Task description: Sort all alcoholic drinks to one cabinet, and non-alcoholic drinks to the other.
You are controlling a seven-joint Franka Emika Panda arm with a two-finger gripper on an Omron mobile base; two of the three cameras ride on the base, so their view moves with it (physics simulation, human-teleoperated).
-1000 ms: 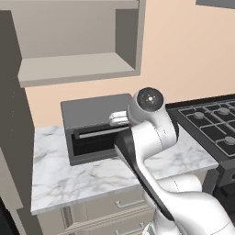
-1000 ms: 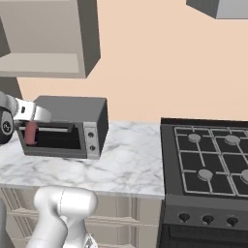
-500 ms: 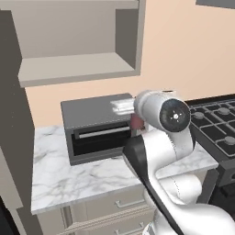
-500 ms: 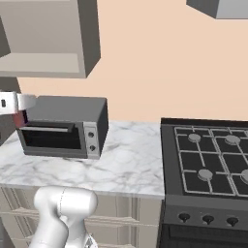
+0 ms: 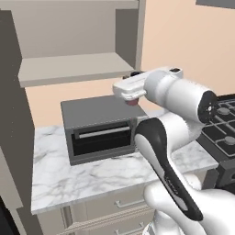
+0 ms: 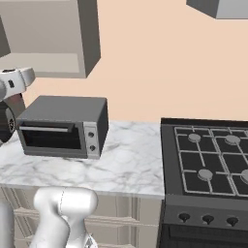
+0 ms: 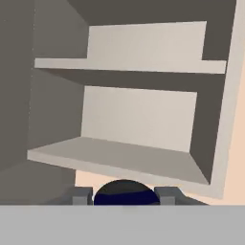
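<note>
Both base views behind the arm, sharing toaster oven [image 5: 102, 128] (left and right sides), hand view facing cabinet [image 7: 143, 115] closely

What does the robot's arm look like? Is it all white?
Mostly white: the glossy white arm has fat rounded segments, a black stripe along the lower link and a dark round joint cap with small dots. Its gripper ends in two small dark grey square fingertips.

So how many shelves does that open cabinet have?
2. In the hand view, a lower shelf forms the cabinet floor and an upper shelf sits above it. Anything higher is out of frame.
</note>
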